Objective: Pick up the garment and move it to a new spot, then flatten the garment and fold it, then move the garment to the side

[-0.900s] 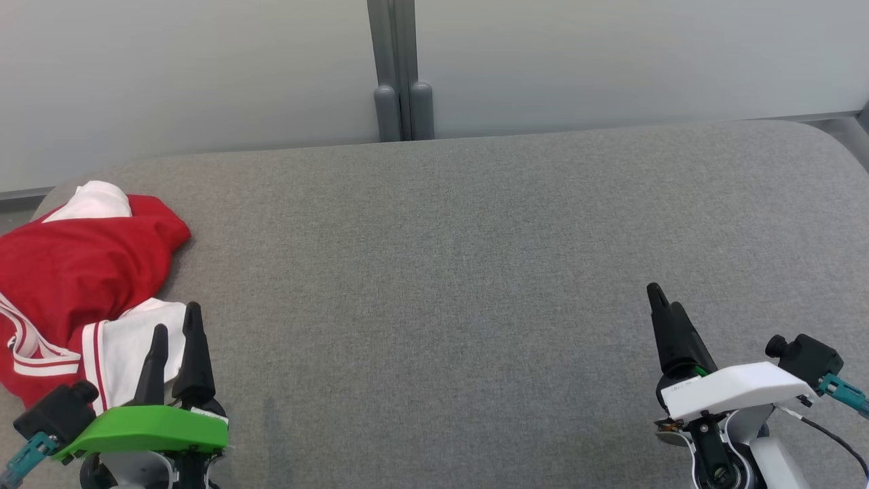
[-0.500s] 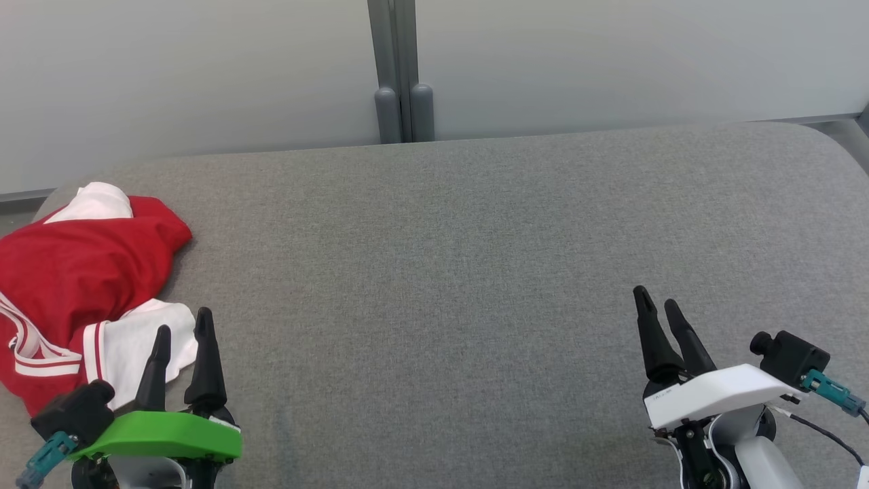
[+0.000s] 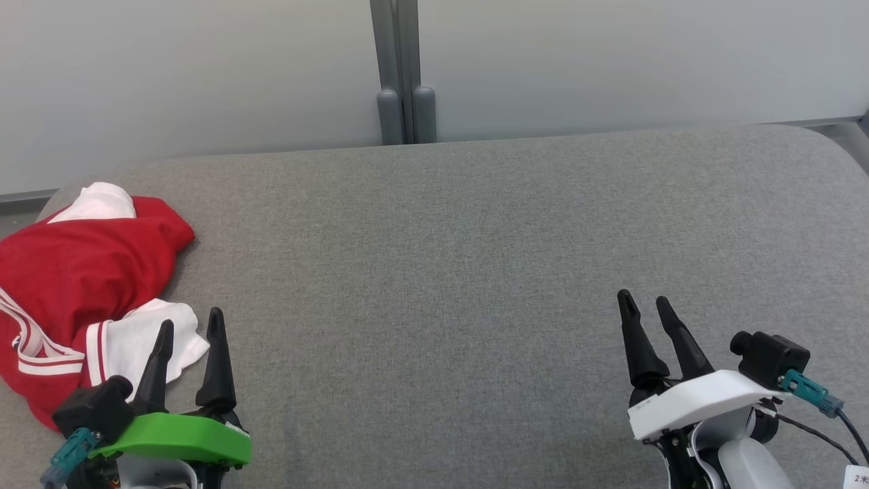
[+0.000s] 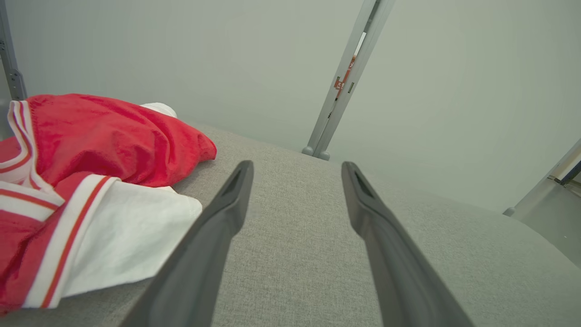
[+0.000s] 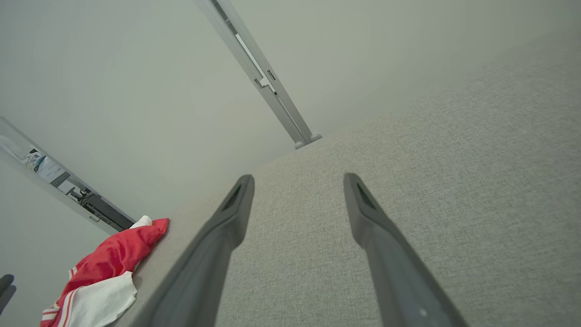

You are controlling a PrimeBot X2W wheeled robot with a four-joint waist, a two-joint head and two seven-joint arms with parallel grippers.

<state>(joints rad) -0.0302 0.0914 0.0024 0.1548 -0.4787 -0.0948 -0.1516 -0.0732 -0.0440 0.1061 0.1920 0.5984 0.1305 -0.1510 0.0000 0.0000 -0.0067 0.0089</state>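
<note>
Garment [image 3: 81, 272] lies bunched at the left end of the grey cushion [image 3: 441, 272], beside the left gripper [image 3: 190, 320], which like the right gripper [image 3: 642, 299] is wide and empty; pinching only the white flap [image 3: 136, 346] could let it slip off.

Grey woven fabric surface [image 3: 475, 272]: fills the lower part of the head view. It lies flat, with rounded corners at 2 and 10 o'clock.

Pale wall panels [image 3: 204, 68]: stand behind the far edge of the surface, plain and matte.

Grey vertical post [image 3: 402, 54]: at 12 o'clock, between the two panels. Its two rounded feet [image 3: 406, 115] end at the surface's far edge.

Left wrist view: a small red-and-white label [image 4: 339, 84] sits on the post. A second, slanted post [image 4: 531, 190] stands at 3 o'clock.
</note>
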